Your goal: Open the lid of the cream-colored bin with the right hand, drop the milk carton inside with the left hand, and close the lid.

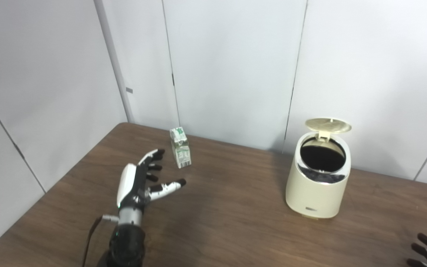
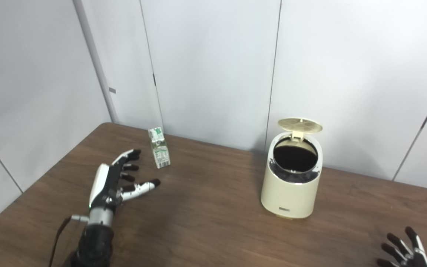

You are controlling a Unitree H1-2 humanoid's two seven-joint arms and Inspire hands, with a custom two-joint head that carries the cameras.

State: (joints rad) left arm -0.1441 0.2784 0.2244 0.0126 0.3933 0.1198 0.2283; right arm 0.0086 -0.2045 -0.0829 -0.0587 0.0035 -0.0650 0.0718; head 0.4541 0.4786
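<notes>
While the bin's lid [image 1: 328, 125] stands raised, the spread left hand [image 1: 139, 181] nears the carton [image 1: 180, 147].

No legible text on anything

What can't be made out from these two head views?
- Right hand: cut off by the bottom-right corner in both views; only spread fingers show.
- Bin interior: too dark in both views to see any contents.
- Milk carton: print too small to read.
- Left hand: palm turned away.
</notes>
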